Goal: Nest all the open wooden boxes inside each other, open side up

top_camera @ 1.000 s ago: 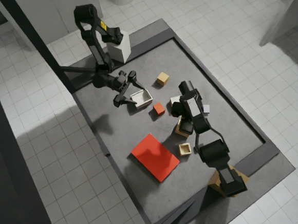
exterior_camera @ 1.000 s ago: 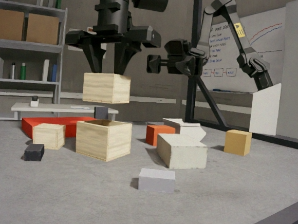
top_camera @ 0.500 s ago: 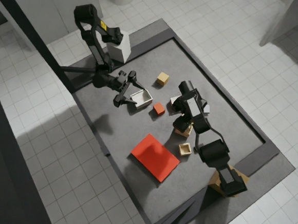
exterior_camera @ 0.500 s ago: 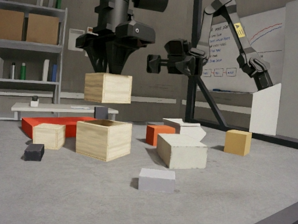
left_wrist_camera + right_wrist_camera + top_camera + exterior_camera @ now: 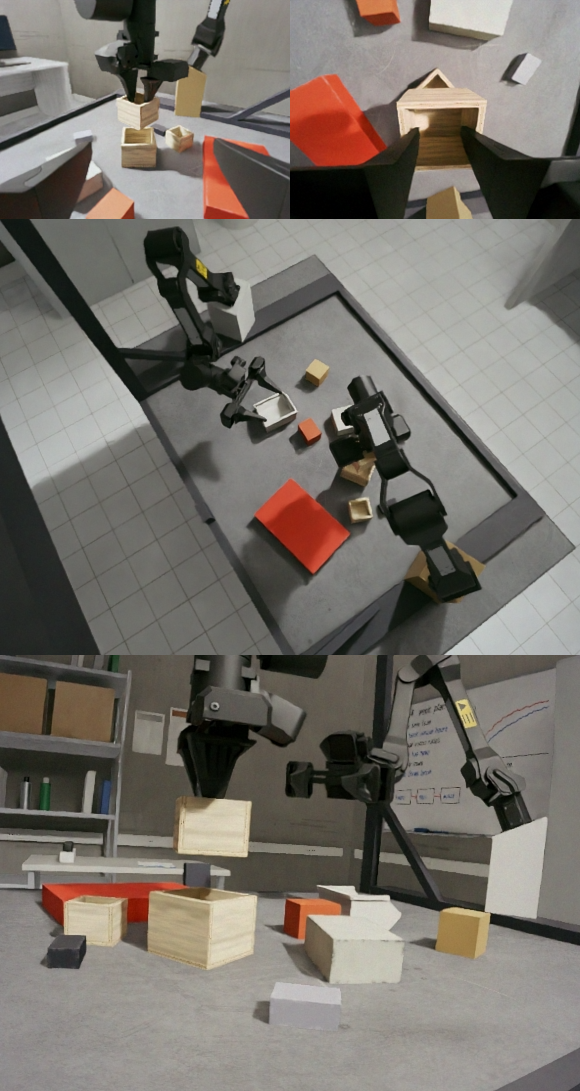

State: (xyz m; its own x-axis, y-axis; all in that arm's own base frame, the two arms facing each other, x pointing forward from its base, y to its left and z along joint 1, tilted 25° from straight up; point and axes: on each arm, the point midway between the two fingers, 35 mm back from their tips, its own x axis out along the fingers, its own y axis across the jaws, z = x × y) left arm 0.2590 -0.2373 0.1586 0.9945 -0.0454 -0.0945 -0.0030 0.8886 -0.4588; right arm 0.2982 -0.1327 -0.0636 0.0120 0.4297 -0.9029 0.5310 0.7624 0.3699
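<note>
My right gripper [image 5: 210, 791] has its fingers spread inside a medium open wooden box [image 5: 212, 826] and holds it open side up in the air. It hangs above a larger open wooden box [image 5: 202, 927] that stands upright on the table. The right wrist view shows the held box [image 5: 442, 127] around my fingers, with a corner of the larger box [image 5: 435, 79] showing past it. A small open wooden box [image 5: 95, 919] stands upright on the table beside the larger one. My left gripper [image 5: 267, 404] is open and empty, hovering over a white open box [image 5: 275, 411].
A flat red slab [image 5: 301, 525] lies near the table's front edge. An orange cube [image 5: 309, 430], a yellow cube [image 5: 317, 371], a white block [image 5: 355, 950], a small grey block [image 5: 305, 1005] and a dark block [image 5: 66, 951] lie scattered on the table.
</note>
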